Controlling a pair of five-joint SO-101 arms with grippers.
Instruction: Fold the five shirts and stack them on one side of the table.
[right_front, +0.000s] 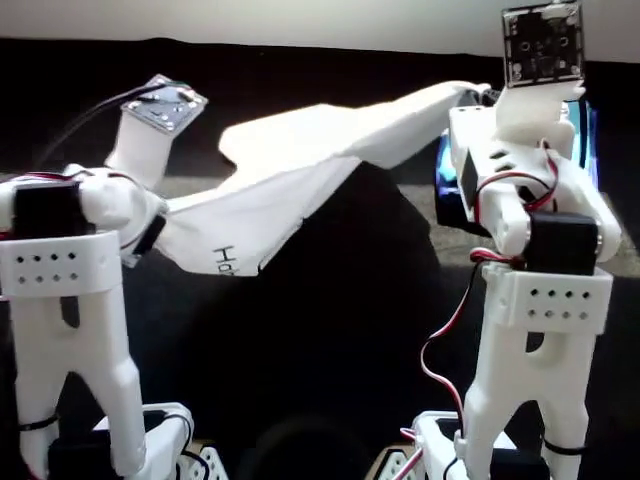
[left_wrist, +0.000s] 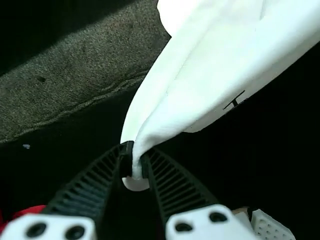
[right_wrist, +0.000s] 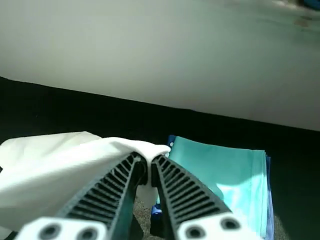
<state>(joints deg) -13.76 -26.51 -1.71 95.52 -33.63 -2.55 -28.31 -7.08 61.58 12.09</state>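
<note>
- A white cloth shirt with dark lettering (right_front: 300, 170) hangs in the air, stretched between the two arms above the black table covering (right_front: 330, 330). One end is higher than the other.
- The left gripper (left_wrist: 134, 167) is clamped on the shirt's lower end, close to the lettering. Its ribbed black fingers (left_wrist: 170, 185) nearly meet, with a small nub of bunched cloth between them.
- The right gripper (right_wrist: 148, 167) pinches the shirt's higher end, closed down on a thin fold.
- A stack of folded shirts, teal on top with blue beneath (right_wrist: 225, 170), lies just past the shirt's higher end and below it.
- Slipping is the main risk. Both holds look shallow, so a harder pull apart could tug a corner free and drop that half in a heap.
- A second risk is the stack. Lowering the higher end without first drawing it away could drape cloth over the teal shirt or drag it askew.
- The shirt looks twisted along its length, so it would likely land creased unless it is spread first.
- Open dark cloth lies under the shirt's middle and lower end, which is the better room for laying it flat. A rough grey strip (left_wrist: 65, 95) borders that space beyond the lower end.
</note>
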